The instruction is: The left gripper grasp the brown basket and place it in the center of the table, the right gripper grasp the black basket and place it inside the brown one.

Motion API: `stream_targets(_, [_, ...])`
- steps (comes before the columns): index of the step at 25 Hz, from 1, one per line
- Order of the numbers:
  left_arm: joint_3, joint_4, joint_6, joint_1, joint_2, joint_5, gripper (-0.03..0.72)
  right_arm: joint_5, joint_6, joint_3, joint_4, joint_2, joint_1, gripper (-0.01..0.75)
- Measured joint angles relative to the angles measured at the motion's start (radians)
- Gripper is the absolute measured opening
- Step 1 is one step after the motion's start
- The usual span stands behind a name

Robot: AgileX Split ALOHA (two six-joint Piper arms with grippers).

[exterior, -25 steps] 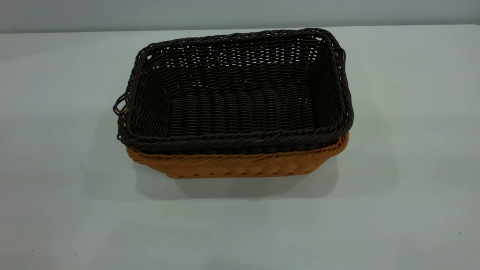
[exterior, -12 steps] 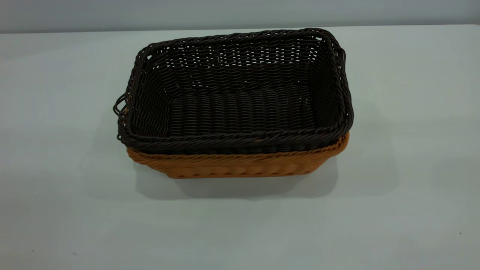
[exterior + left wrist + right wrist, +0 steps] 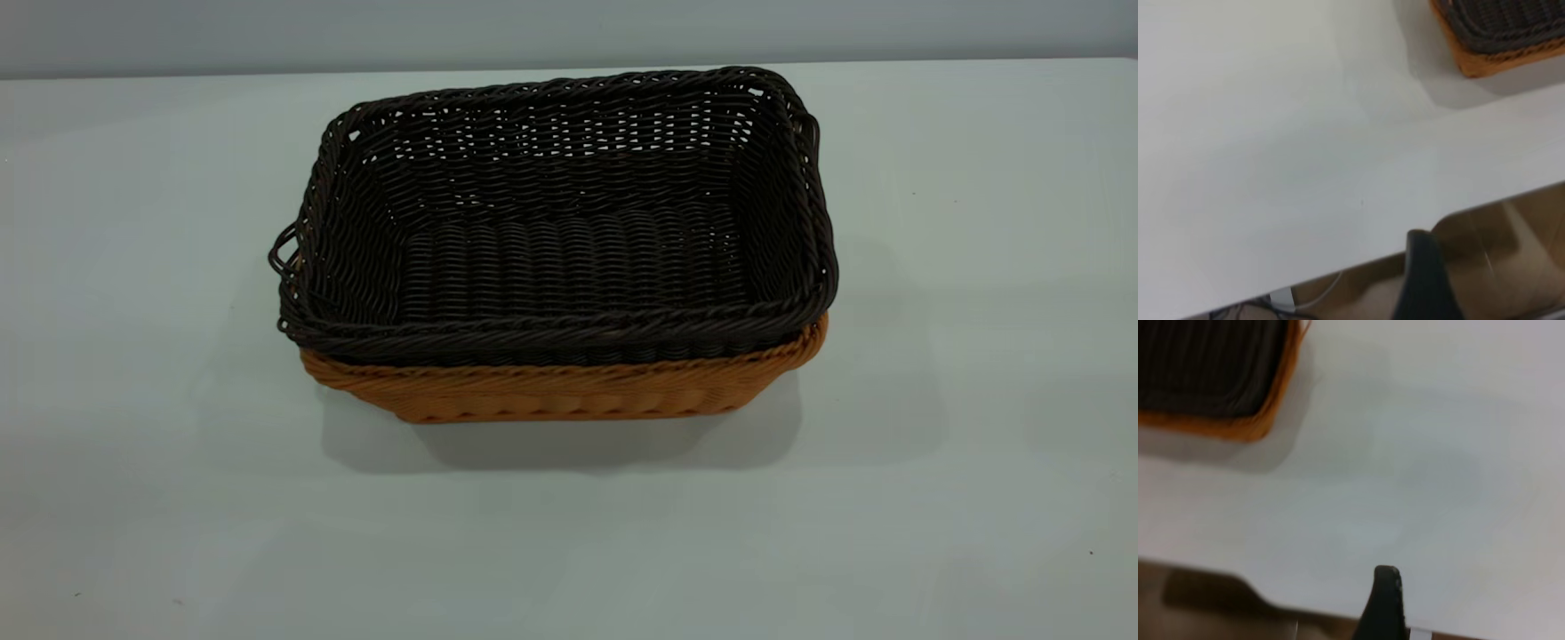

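The black basket (image 3: 569, 222) is nested upright inside the brown basket (image 3: 569, 391), which is set on the middle of the table (image 3: 133, 444). Each gripper is held near a table edge, well apart from the baskets: the left gripper (image 3: 1425, 283) and the right gripper (image 3: 1383, 603).

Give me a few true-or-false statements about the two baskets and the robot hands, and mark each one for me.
1. The black basket sits nested inside the brown basket. True.
2. A gripper is holding the black basket's rim. False: neither gripper touches the baskets; both are off at the table edges.
3. The black basket is empty. True.
4. The brown basket lies upside down. False: it stands upright, holding the black one.
5. The baskets stand side by side. False: they are stacked, one within the other.
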Motion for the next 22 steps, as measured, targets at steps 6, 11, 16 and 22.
stream_targets(6, [0.000,-0.001,-0.001,0.048,-0.064,0.004,0.461,0.004,0.000,0.000,0.000,-0.153,-0.222,0.586])
stream_targets(11, [0.000,-0.001,-0.001,0.130,-0.126,0.007,0.460,0.021,0.001,-0.001,0.000,-0.263,-0.274,0.586])
stream_targets(16, [0.000,-0.008,-0.003,0.168,-0.147,0.011,0.460,0.021,0.001,-0.001,0.000,-0.263,-0.275,0.586])
stream_targets(22, [0.000,-0.016,-0.003,0.171,-0.147,0.011,0.460,0.021,0.001,-0.001,-0.001,-0.263,-0.275,0.586])
